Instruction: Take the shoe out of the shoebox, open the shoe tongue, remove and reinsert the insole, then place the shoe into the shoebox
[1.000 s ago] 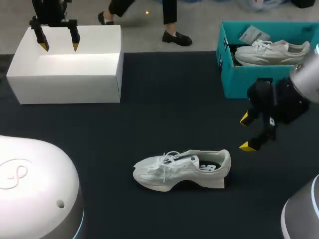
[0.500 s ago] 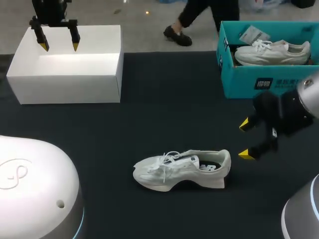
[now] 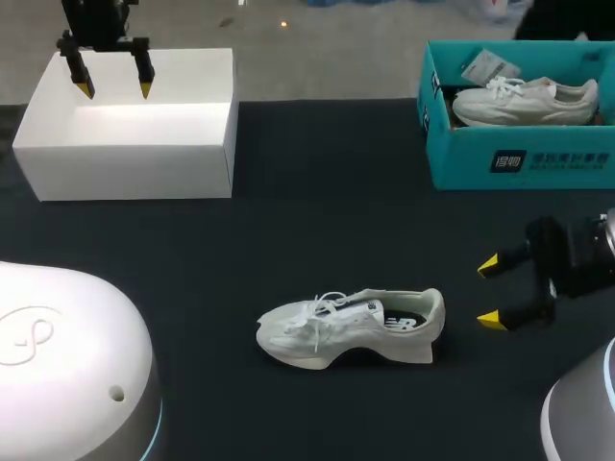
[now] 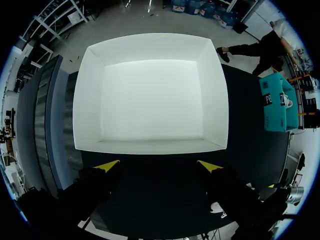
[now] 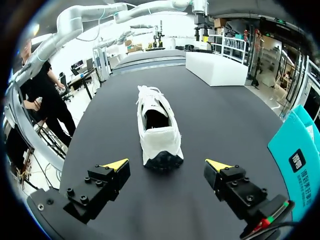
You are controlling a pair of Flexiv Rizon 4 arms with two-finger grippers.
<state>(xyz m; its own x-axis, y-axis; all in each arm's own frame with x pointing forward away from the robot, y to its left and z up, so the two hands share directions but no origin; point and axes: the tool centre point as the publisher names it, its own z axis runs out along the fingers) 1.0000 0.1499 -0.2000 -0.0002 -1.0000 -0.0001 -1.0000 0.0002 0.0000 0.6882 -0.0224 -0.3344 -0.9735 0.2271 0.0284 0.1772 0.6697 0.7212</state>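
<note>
A white sneaker [image 3: 351, 327] lies on its sole on the dark table, toe to the left and heel to the right. My right gripper [image 3: 492, 292] hovers open just right of the heel, its fingers pointing at the shoe. In the right wrist view the sneaker [image 5: 156, 125] is straight ahead of the right gripper [image 5: 168, 164], heel nearest, with nothing between the fingers. My left gripper [image 3: 113, 89] hangs open over the empty white box [image 3: 130, 144] at the far left. Seen from the left wrist, the white box [image 4: 150, 95] fills the space ahead of the left gripper [image 4: 157, 166].
A teal shoebox [image 3: 514, 154] at the far right holds another white shoe [image 3: 524, 101]. A white rounded robot base [image 3: 58, 375] covers the near left corner. Bare dark table lies between the boxes and the sneaker.
My right gripper has moved down and to the right, from near the teal shoebox to the level of the sneaker's heel. The left arm and the sneaker have stayed put.
</note>
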